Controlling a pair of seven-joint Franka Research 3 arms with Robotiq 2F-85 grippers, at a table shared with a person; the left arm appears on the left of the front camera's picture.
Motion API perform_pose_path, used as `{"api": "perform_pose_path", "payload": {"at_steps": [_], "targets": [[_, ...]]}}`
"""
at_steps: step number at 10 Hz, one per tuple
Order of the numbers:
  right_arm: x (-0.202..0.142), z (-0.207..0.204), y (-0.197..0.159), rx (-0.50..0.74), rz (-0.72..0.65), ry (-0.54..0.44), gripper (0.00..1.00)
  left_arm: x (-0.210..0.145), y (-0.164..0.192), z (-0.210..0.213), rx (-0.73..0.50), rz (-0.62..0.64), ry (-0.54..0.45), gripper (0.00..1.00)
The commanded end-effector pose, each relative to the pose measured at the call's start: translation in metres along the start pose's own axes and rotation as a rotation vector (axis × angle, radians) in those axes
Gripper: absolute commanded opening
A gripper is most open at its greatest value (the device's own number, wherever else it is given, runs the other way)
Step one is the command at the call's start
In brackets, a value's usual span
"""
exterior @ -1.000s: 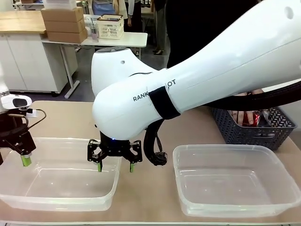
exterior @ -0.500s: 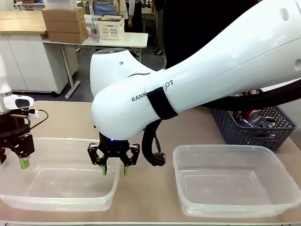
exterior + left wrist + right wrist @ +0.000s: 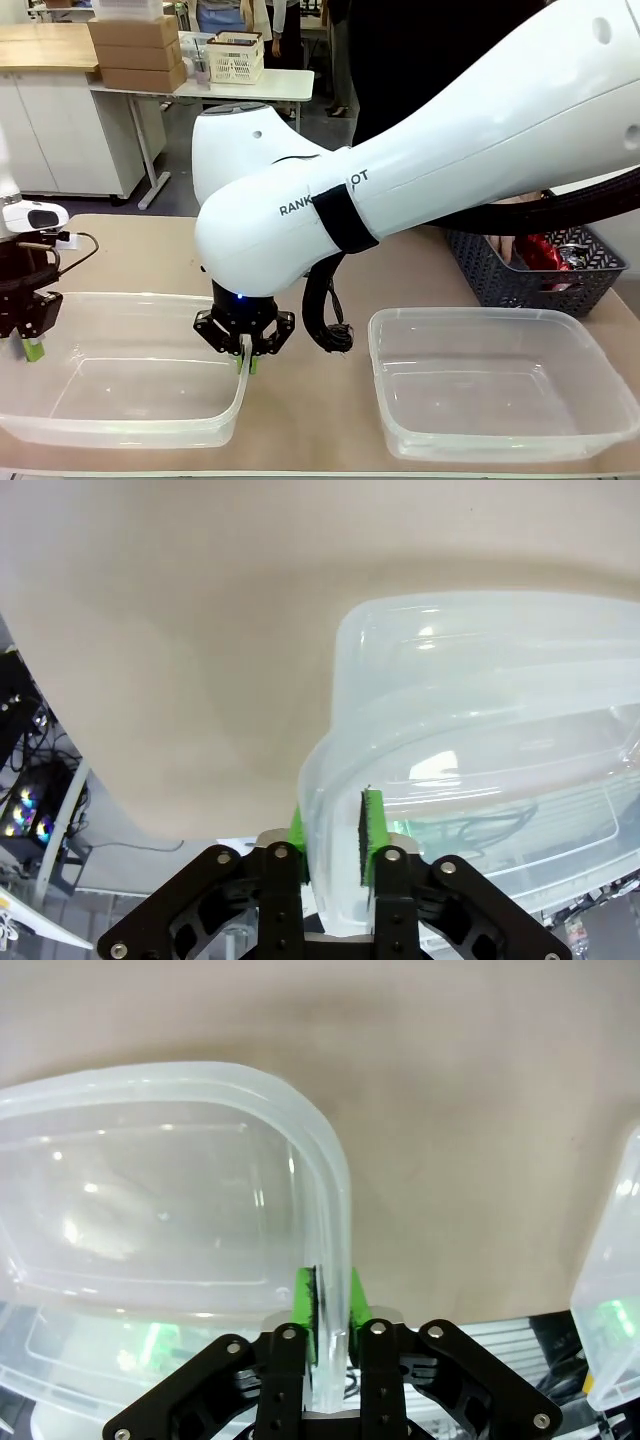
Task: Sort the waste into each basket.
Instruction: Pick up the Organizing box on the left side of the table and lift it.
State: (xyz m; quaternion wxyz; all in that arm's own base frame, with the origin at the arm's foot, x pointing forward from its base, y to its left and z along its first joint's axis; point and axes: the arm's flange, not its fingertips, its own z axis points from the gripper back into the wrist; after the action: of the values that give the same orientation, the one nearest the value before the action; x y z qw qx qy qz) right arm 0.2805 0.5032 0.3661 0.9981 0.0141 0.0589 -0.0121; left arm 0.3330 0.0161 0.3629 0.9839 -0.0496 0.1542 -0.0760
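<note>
Beige table fills the foreground, and two clear plastic tubs with rounded corners and thick rims stand side by side at its near edge. The left tub and the right tub are apart, with a bare strip of table between them. The left jaws are narrowed onto the outer left rim of the left tub, and the left wrist view shows the wall pinched between the green pads. The right jaws grip the same tub's right rim, one pad on each side of the rim. The right arm reaches across from the right side and hides much of the table's middle. The left arm is cut off by the picture's edge.

Farther back on the right, well apart from the held tub, stands a dark lattice basket. The waste lies in it: something red and a silver can, half hidden by the arm and its cable. Beyond the table a counter holds cardboard boxes.
</note>
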Motion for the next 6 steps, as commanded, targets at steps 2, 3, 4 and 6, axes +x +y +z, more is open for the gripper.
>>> {"api": "perform_pose_path", "payload": {"at_steps": [2,3,4,6], "targets": [[-0.001,0.003,0.001,0.006,-0.034,-0.008,0.00,-0.048,-0.004,-0.049,-0.030,0.013,-0.021,0.00],[0.000,0.003,-0.003,0.013,-0.037,-0.006,0.00,-0.050,-0.005,-0.047,-0.056,0.021,-0.028,0.00],[0.000,0.005,-0.005,0.017,-0.036,-0.005,0.00,-0.052,-0.007,-0.045,-0.078,0.022,-0.034,0.00],[0.006,0.015,-0.011,0.000,-0.016,0.022,0.00,-0.055,-0.012,-0.035,-0.141,0.023,-0.033,0.00]]}}
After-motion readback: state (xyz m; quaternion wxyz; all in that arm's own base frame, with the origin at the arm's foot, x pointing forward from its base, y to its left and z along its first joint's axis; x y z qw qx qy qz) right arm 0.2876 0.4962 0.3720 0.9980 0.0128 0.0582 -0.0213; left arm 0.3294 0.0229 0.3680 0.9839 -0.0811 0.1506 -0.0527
